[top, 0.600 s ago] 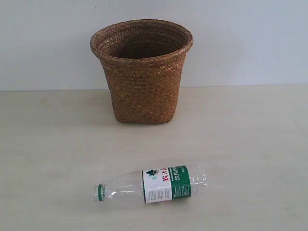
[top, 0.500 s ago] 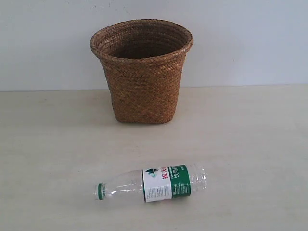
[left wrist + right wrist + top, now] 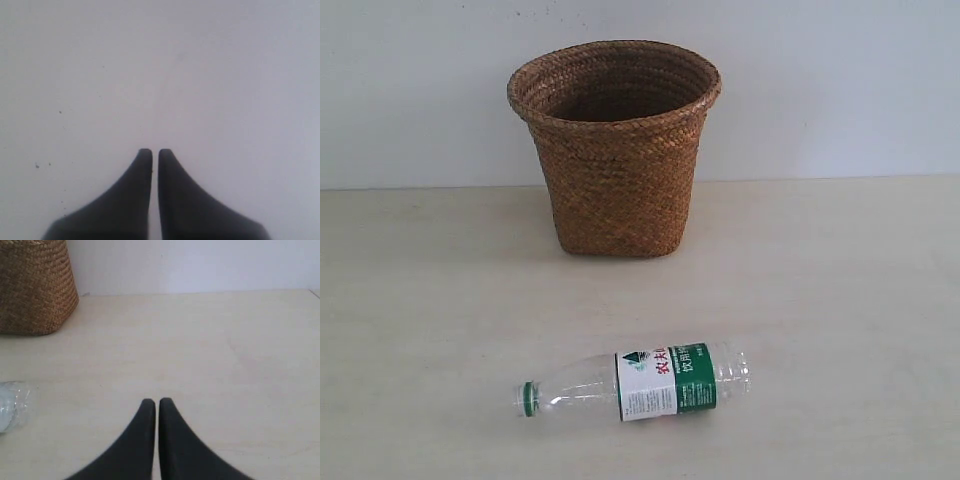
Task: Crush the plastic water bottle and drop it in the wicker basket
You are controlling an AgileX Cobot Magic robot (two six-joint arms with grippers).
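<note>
The plastic water bottle (image 3: 635,383) lies on its side on the pale table, green cap to the left, uncrushed. Behind it stands the wicker basket (image 3: 615,150), upright and with nothing visible inside. Neither gripper appears in the exterior view. In the right wrist view, my right gripper (image 3: 151,402) is shut with nothing in it, above bare table; the bottle's clear base (image 3: 11,402) shows at the frame edge and the basket (image 3: 35,287) beyond it. My left gripper (image 3: 151,151) is shut and holds nothing, over a plain pale surface with no task object in its view.
A white wall rises behind the table's back edge (image 3: 820,178). Bare tabletop (image 3: 840,290) stretches to the right of the basket and bottle, and also to the left (image 3: 420,290).
</note>
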